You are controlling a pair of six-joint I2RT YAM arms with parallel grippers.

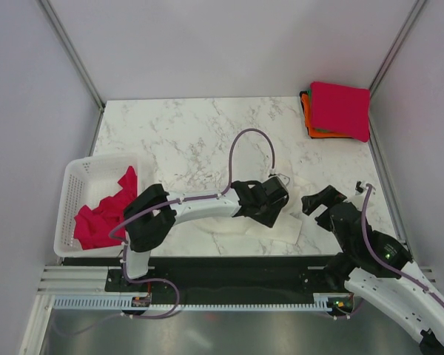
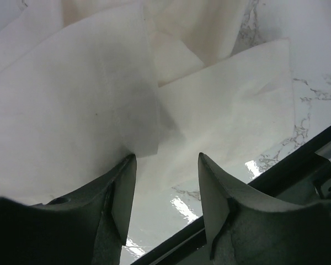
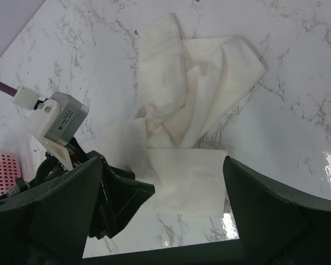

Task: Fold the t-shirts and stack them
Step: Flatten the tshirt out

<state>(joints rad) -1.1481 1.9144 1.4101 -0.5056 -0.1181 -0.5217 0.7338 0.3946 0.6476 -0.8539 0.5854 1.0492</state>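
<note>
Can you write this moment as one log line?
left gripper: open over white t-shirt | right gripper: open, beside it | folded stack: far right corner

I read this as a robotics lab test cell; the bench [image 1: 192, 133] is a marble-pattern top, boxed in at its far, left and right edges by plain pale panels [image 1: 229, 44] on metal posts [image 1: 70, 48]; left arm [image 1: 200, 205] and right arm [image 1: 388, 281] are bolted to a slotted rail [image 1: 222, 302] along the near edge; a purple cable [image 1: 251, 133] loops loose; folded t-shirts [image 1: 339, 111] sit in the far right corner.
</note>
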